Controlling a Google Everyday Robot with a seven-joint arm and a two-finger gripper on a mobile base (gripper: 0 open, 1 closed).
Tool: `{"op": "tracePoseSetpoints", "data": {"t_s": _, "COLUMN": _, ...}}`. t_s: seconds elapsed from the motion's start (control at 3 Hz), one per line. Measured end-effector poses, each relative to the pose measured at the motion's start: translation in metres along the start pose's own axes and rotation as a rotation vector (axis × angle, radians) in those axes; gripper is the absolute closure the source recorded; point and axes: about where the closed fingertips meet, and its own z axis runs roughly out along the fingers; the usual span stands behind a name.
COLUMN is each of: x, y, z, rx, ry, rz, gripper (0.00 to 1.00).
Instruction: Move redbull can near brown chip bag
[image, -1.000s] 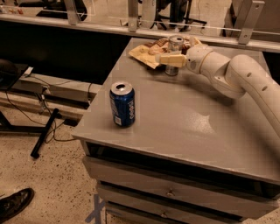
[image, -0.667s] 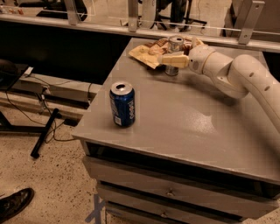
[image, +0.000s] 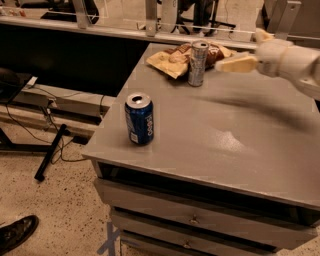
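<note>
The redbull can (image: 198, 63), slim and silver, stands upright on the grey table (image: 225, 140) at its far edge. It stands right against the brown chip bag (image: 172, 59), which lies flat behind and to the left of it. My gripper (image: 239, 51) is in the air to the right of the can, apart from it, open and empty. One cream finger (image: 235, 63) points toward the can.
A wider dark-blue Pepsi can (image: 139, 119) stands near the table's front left edge. Drawers (image: 195, 220) sit under the tabletop. On the floor to the left are cables, a black stand leg (image: 50, 152) and a dark shoe (image: 17, 232).
My gripper was around the redbull can beside the bag. It has let go and drawn back to the right; the can stays standing by the bag.
</note>
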Motion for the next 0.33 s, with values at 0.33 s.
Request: {"op": "tracePoseSetpoints", "data": {"t_s": 0.33, "x": -0.0191, "y": -0.0269, "z": -0.0772, "rx": 0.078, "ry": 0.02, "rz": -0.073, "gripper": 0.0}}
